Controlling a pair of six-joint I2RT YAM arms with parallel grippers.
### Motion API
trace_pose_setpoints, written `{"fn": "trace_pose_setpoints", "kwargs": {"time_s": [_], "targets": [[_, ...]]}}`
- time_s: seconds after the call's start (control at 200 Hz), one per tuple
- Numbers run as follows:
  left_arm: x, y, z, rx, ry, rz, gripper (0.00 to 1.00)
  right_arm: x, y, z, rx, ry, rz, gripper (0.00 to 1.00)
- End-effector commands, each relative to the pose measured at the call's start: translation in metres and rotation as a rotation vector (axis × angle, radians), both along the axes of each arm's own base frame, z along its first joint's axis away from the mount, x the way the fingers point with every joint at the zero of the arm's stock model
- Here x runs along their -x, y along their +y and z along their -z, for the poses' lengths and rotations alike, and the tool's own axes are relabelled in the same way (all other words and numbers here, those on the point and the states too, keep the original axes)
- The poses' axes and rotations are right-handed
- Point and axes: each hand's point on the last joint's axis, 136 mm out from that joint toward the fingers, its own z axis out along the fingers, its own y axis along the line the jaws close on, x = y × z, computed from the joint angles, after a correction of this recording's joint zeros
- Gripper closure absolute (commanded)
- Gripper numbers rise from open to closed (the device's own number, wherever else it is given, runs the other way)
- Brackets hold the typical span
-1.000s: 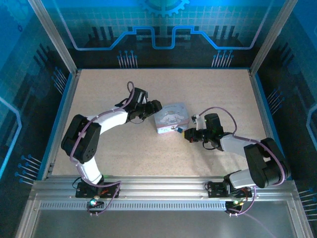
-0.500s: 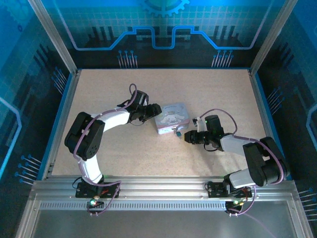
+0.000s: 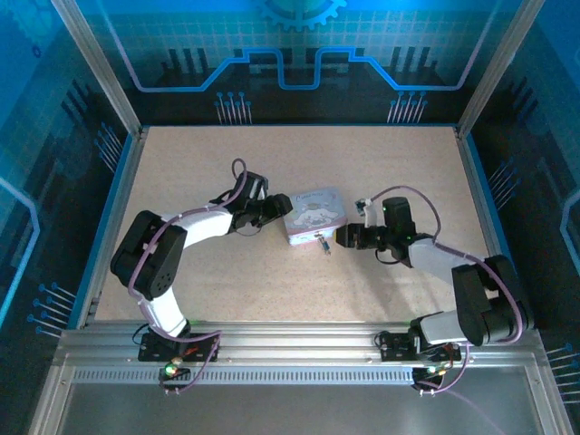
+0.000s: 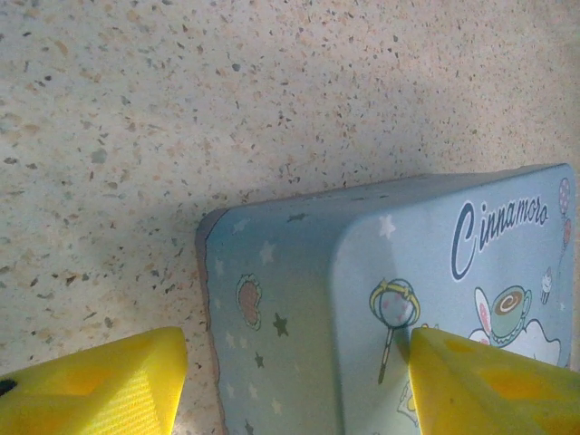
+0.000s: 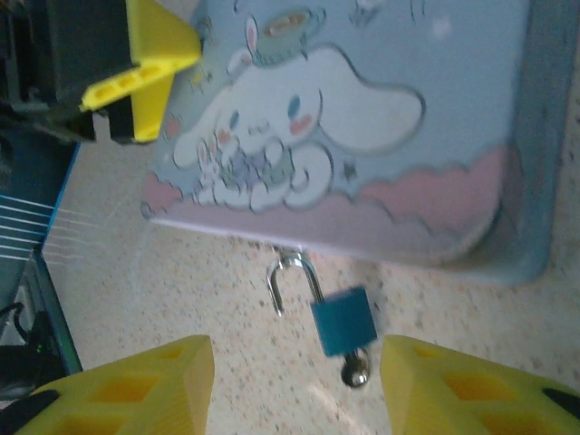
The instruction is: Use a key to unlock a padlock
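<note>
Right claw (image 5: 292, 362): I see both yellow fingers parted with nothing between them, low over the table (image 3: 181, 163), just short of the padlock.
Padlock (image 5: 343, 319): small blue-black squarish body lying on the table at the tin's near edge. It has a thin silver shackle, bent like a J. One leg is in the body and the other hangs free. The bend meets the tin's edge.
Key (image 5: 355, 370): a small silvery knob touching the end of the body away from the tin. I cannot make out its shape.
Left claw (image 4: 297, 344): jaws spread, straddling the tin's left corner. One finger is over the lid and the other is beside the wall, apart from it.
Tin (image 5: 435, 163): pale blue with a cartoon print, around the middle of the table.
</note>
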Motion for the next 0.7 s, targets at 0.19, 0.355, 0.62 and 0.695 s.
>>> {"fn": "trace_pose_setpoints", "kwargs": {"time_s": [0.19,0.355,0.62,0.695], "targets": [[0.039,0.024,0.029,-0.062,0.109,-0.042,0.35,-0.042,0.011,-0.01,-0.03,-0.031,-0.017,0.46],[0.052,0.028,0.032,-0.065,0.117,-0.051,0.35,-0.063,0.014,-0.009,-0.024,-0.079,-0.011,0.43],[0.059,0.033,0.024,-0.062,0.101,-0.071,0.35,-0.062,0.008,-0.021,-0.028,-0.169,0.015,0.35],[0.06,0.035,0.022,-0.068,0.097,-0.074,0.35,-0.052,0.006,-0.023,-0.023,-0.176,-0.008,0.34]]}}
